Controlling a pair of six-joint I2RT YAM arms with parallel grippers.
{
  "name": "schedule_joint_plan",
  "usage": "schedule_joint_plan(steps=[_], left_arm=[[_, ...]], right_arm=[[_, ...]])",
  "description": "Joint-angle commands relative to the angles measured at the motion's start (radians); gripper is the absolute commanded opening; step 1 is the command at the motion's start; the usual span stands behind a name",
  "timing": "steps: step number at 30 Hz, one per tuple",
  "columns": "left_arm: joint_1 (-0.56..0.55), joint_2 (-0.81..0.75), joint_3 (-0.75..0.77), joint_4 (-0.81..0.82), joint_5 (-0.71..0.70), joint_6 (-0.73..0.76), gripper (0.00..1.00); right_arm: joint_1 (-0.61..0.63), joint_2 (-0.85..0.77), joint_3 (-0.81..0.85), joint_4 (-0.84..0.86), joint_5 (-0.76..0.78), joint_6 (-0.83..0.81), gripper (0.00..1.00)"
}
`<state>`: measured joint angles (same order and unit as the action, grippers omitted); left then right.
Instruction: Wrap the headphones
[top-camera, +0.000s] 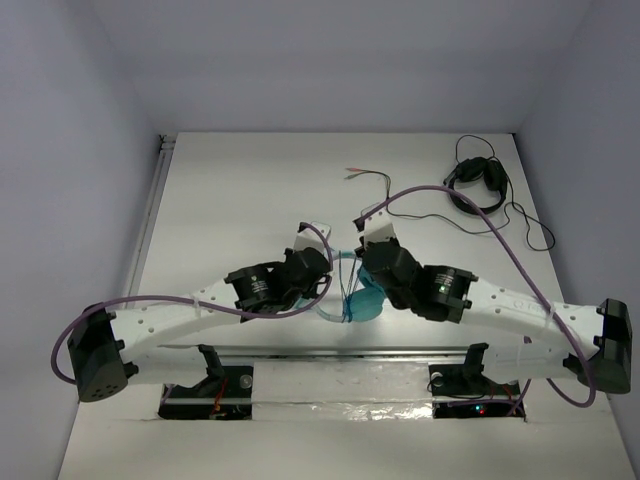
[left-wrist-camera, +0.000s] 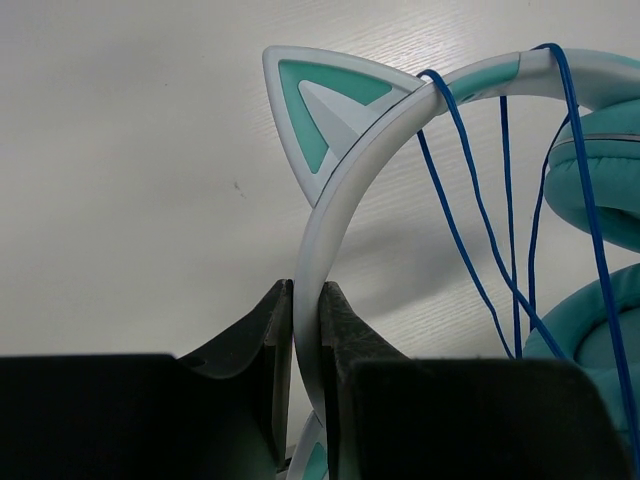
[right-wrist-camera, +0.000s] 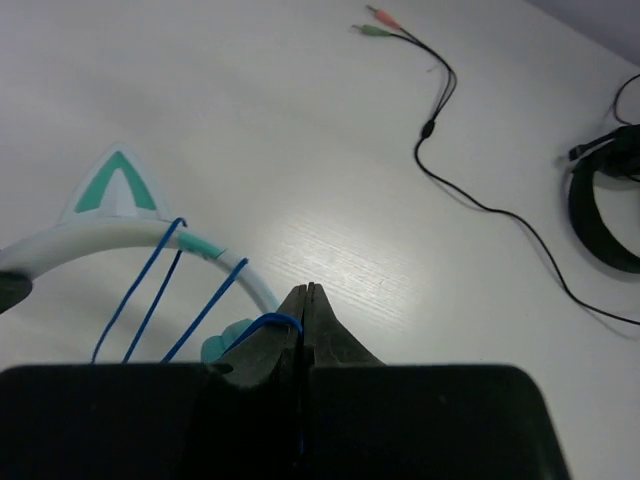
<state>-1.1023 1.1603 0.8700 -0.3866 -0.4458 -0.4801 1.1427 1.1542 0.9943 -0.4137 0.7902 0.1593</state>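
Note:
The teal headphones (top-camera: 362, 303) lie between my two grippers at the table's middle. My left gripper (left-wrist-camera: 307, 300) is shut on the white headband (left-wrist-camera: 340, 220), just below a cat ear (left-wrist-camera: 315, 110). The teal ear cups (left-wrist-camera: 600, 190) show at the right edge. A thin blue cable (left-wrist-camera: 480, 210) runs in several strands over the headband. My right gripper (right-wrist-camera: 307, 300) is shut on this cable (right-wrist-camera: 265, 325), which loops out of the jaws toward the headband (right-wrist-camera: 120, 240). From above, the left gripper (top-camera: 325, 268) and right gripper (top-camera: 362, 268) stand close together over the headphones.
Smaller black headphones (top-camera: 478, 185) with a trailing black cable (top-camera: 525, 225) lie at the back right. A loose black cable with one red and one green plug end lies behind the grippers, and shows in the right wrist view as the cable (right-wrist-camera: 440, 90).

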Motion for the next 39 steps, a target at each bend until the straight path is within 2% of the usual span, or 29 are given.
schedule_joint_plan(steps=[1,5,11,15,19,25,27,31,35,39], left_arm=[[-0.017,-0.013,0.023,-0.055,0.018,0.046,0.00],[-0.018,-0.011,0.044,-0.052,0.038,0.078,0.00],[-0.018,-0.017,0.067,-0.058,0.048,0.110,0.00],[-0.018,-0.008,0.083,-0.060,0.052,0.127,0.00],[-0.018,-0.030,0.089,-0.055,0.071,0.130,0.00],[-0.018,-0.024,0.123,-0.078,0.082,0.129,0.00],[-0.018,-0.027,0.130,-0.075,0.093,0.133,0.00],[-0.018,-0.024,0.141,-0.075,0.105,0.138,0.00],[-0.018,-0.017,0.135,-0.080,0.114,0.144,0.00],[0.024,-0.016,0.133,-0.087,0.136,0.152,0.00]], right_arm=[[-0.024,-0.014,-0.011,0.236,0.225,-0.099,0.00],[-0.044,-0.002,-0.049,0.403,0.202,-0.179,0.00],[-0.072,0.053,-0.052,0.502,0.121,-0.169,0.00],[-0.101,0.065,-0.051,0.498,0.015,-0.162,0.00],[-0.139,0.098,-0.036,0.417,-0.038,-0.058,0.02],[-0.236,0.104,-0.086,0.431,-0.180,0.025,0.11],[-0.251,0.123,-0.062,0.414,-0.222,0.034,0.18],[-0.261,0.160,0.007,0.297,-0.249,0.060,0.26],[-0.279,0.156,0.078,0.120,-0.321,0.100,0.47],[-0.288,0.139,0.129,-0.019,-0.440,0.105,0.51]])
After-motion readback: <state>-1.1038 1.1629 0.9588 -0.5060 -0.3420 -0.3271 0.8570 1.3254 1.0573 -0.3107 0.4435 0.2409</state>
